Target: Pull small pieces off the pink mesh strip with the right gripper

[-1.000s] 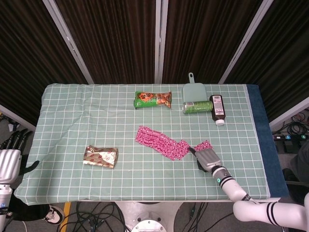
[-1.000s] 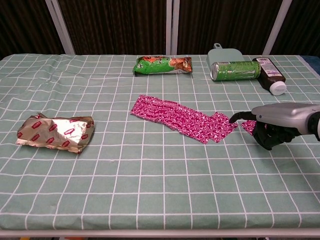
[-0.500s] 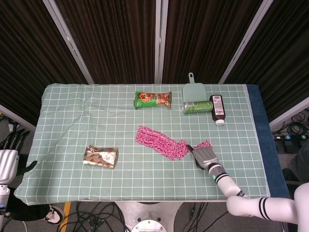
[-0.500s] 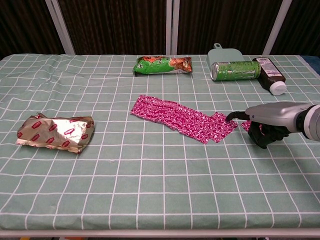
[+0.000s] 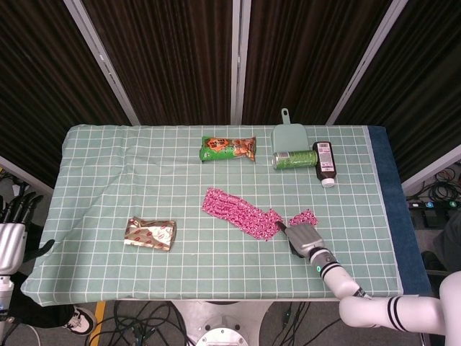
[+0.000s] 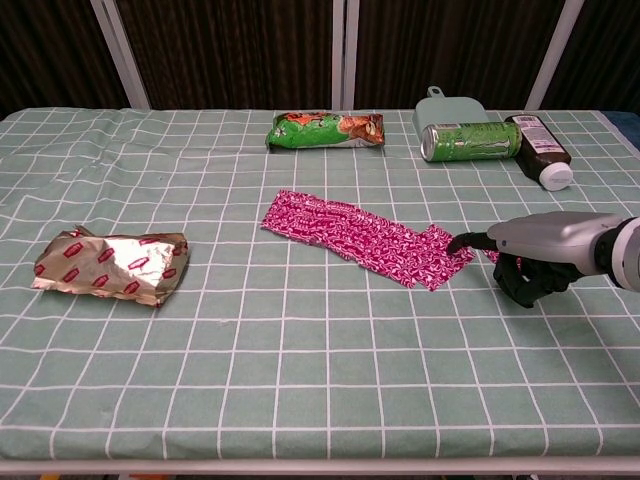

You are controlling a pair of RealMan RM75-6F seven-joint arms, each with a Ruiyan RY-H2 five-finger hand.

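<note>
Your right hand [image 6: 545, 250] sits low over the desk [image 5: 108, 173] at about 4 o'clock from centre; in the head view it shows as right hand [image 5: 304, 238]. One dark finger sticks out toward 9 o'clock, and its tip [image 6: 458, 241] meets the right end of the pink mesh strip [image 6: 365, 237]. The other fingers [image 6: 525, 280] are curled in under the palm. You can't tell from either view whether mesh is actually pinched; the tip looks to be touching or just pressing the edge.

The strip lies flat near the desk's middle, running from 10 o'clock down to 4 o'clock, same strip in the head view at pink mesh strip [image 5: 241, 213]. Its lower right end is ragged and lies right at your fingers. A small pink piece [image 5: 303, 216] sits apart from the strip, just at 12 o'clock of your right hand and partly hidden by it in the chest view.

Your left hand [image 5: 13, 234] is off the desk at the 9 o'clock edge, fingers upright and spread, holding nothing.

Other stuff on the green checked cloth: crumpled foil wrapper [image 6: 112, 263] at 8 o'clock, green snack bag [image 6: 325, 130] at 12 o'clock, and at 1 to 2 o'clock a pale green dustpan [image 6: 444, 110], a green can [image 6: 470, 140] lying on its side and a dark bottle [image 6: 540, 148] lying just beside it.
</note>
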